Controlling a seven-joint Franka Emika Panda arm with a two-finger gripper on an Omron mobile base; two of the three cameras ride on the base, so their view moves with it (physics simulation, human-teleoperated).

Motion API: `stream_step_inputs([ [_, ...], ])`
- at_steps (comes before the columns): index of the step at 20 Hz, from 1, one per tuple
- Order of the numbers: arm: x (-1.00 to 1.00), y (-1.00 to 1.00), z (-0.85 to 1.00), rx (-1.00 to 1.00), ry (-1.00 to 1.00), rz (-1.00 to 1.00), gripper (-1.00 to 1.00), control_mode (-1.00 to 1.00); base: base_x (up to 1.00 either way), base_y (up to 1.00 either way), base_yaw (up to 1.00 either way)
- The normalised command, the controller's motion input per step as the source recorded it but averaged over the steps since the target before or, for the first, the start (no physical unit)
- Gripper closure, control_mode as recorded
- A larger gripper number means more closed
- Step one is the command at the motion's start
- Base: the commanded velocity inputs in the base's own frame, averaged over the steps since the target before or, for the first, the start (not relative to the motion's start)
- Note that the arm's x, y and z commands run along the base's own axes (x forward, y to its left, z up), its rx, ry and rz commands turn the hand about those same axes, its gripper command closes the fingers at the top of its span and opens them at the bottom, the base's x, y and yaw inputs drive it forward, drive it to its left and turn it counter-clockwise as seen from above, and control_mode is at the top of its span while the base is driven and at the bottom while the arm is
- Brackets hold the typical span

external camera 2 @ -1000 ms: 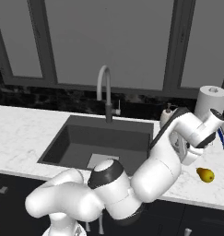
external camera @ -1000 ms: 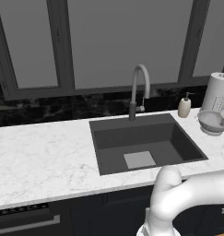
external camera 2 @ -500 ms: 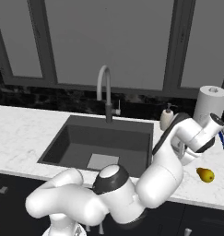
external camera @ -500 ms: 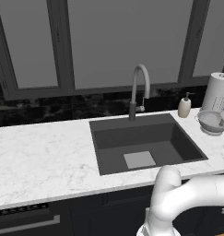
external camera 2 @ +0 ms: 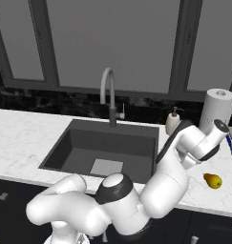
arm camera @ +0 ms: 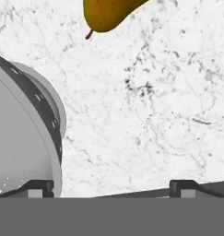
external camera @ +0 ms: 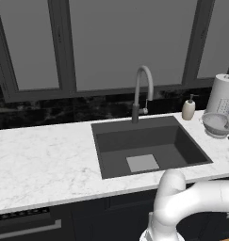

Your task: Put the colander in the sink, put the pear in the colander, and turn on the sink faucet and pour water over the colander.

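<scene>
So the arm is reaching out over the marble counter (external camera 2: pixel 22 128) to the right of the sink (external camera: pixel 149 143), and the gripper (arm camera: pixel 111 186) is hovering with its fingers spread wide, holding nothing. The colander (external camera: pixel 216 124) is sitting on the counter right of the sink, just in front of the paper towel roll (external camera: pixel 222 93). In the hand view its rim is lying by one fingertip. The pear (external camera 2: pixel 212 180) is lying on the counter too, right of the sink, nearer the front edge. The sink faucet (external camera: pixel 142 92) is standing behind the sink, soap dispenser (external camera: pixel 188 108) beside it.
</scene>
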Motion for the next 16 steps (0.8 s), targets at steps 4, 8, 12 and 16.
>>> stream_step_inputs([
  [4,0.15,-0.04,-0.19,0.00,0.00,-0.10,-1.00,-1.00,0.00,0.00,0.00],
  [8,0.16,-0.15,-0.08,0.00,0.00,-0.06,-1.00,-1.00,0.00,0.00,0.00],
  [12,0.16,-0.28,0.00,0.00,0.00,-0.05,-1.00,-1.00,0.00,0.00,0.00],
  [16,0.15,-0.18,0.00,0.00,0.00,-0.01,-1.00,-1.00,0.00,0.00,0.00],
])
